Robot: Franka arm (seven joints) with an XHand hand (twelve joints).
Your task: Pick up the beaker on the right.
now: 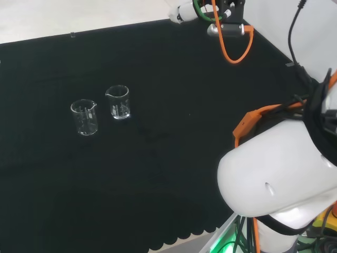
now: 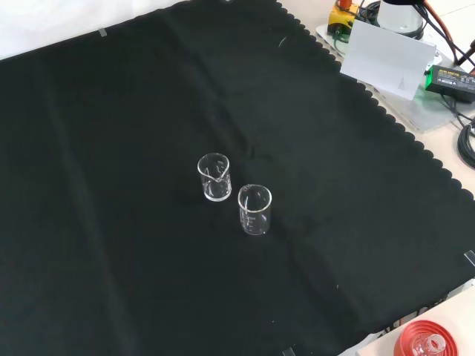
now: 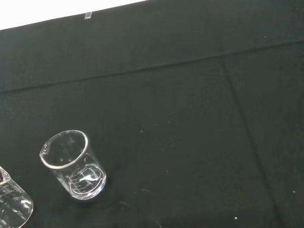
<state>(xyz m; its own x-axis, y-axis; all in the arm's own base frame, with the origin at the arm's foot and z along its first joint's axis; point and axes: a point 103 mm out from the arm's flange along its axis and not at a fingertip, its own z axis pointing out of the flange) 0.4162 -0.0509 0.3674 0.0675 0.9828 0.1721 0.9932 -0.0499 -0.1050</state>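
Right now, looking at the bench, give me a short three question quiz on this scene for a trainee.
1. True or false: both beakers stand upright on the black cloth.
2. Multiple choice: in the head view, the two beakers are A) stacked one inside the other, B) side by side with a small gap, C) at opposite ends of the cloth.
3. In the head view, which beaker stands farther from the camera, the left beaker or the right beaker?

Key
1. True; both open rims face up.
2. B.
3. The right beaker; it sits a little higher in that view. In the front view it is the farther one.
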